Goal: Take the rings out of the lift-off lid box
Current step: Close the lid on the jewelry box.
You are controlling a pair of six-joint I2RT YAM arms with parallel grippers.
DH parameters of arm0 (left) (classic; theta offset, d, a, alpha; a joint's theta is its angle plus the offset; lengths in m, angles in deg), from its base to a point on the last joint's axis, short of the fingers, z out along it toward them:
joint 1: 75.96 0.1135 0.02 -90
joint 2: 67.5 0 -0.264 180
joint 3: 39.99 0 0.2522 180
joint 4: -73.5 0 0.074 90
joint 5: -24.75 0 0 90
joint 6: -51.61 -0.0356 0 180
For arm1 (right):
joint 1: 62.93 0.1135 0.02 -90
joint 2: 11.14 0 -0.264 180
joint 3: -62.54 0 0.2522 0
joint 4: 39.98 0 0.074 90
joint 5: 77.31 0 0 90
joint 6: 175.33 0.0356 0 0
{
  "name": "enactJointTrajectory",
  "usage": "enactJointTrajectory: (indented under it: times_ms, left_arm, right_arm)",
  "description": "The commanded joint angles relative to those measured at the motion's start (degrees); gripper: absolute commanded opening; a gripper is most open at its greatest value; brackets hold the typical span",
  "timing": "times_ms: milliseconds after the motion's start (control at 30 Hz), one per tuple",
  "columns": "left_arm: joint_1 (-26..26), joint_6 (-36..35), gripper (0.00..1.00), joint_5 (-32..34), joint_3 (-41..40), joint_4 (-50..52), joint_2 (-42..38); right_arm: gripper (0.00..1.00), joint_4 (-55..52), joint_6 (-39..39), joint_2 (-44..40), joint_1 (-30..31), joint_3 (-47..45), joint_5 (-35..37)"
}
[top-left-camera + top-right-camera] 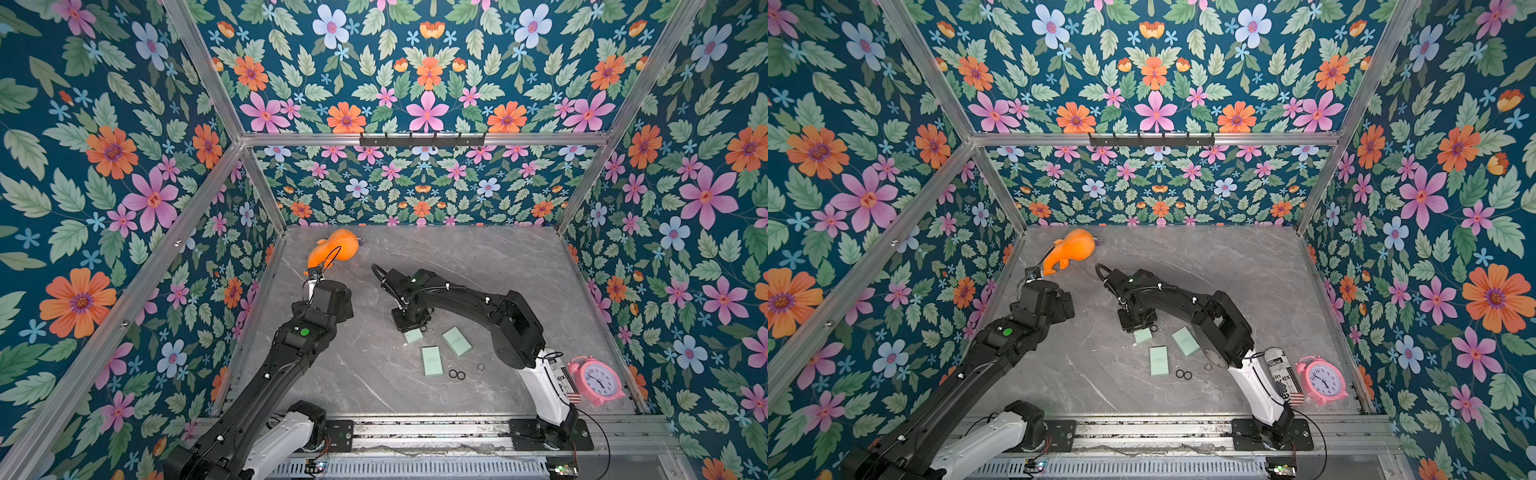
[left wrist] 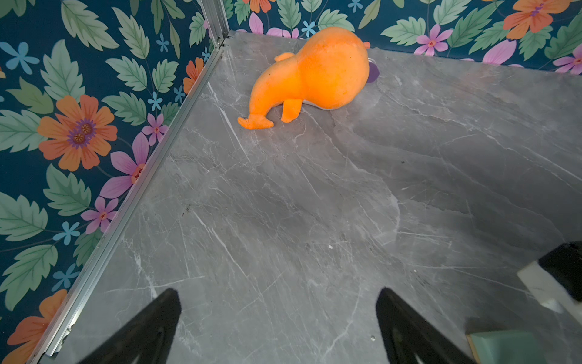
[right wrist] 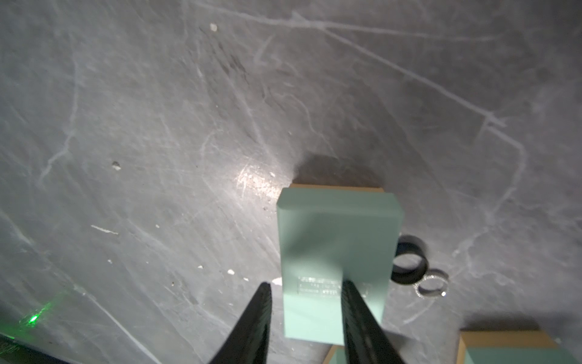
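Observation:
Three mint-green box pieces lie around the table's middle: one [image 1: 413, 335] under my right gripper [image 1: 409, 326], a flat one [image 1: 431, 360] nearer the front, and a third [image 1: 456, 341] to the right. In the right wrist view my right gripper [image 3: 305, 283] is open above the first piece [image 3: 337, 239]. One finger overlaps its printed top and the other stands clear of its edge. A black ring [image 3: 409, 268] and a silvery stone-set ring [image 3: 431, 285] lie on the table beside it. Two black rings [image 1: 456, 375] and a silvery ring [image 1: 481, 367] lie nearer the front. My left gripper [image 2: 278, 290] is open over bare table.
An orange plush toy [image 1: 332, 249] lies at the back left, close ahead of my left arm [image 1: 324, 307]. A pink alarm clock [image 1: 597, 380] and a printed can [image 1: 1281, 374] stand at the front right, behind my right arm's base. Floral walls enclose the table.

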State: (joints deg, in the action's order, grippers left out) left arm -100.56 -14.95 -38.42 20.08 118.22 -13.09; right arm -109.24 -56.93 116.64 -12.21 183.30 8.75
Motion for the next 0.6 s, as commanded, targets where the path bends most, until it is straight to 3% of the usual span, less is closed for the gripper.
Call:
enactJointTrajectory:
  times_ms: [0, 333, 567]
  left_arm:
    - [0.08, -0.57, 0.99, 0.12, -0.08, 0.24, -0.10]
    - [0.01, -0.50, 0.99, 0.53, -0.78, -0.63, -0.34]
    - [0.07, -0.59, 1.00, 0.00, -2.05, -2.04, -1.41]
  right_arm:
    - [0.39, -0.71, -0.27, 0.46, 0.08, 1.06, -0.33]
    - [0.47, -3.06, -3.57, -8.92, -0.14, 4.99, 7.04]
    - [0.85, 3.94, -4.68, -21.14, -2.98, -6.71, 10.54]
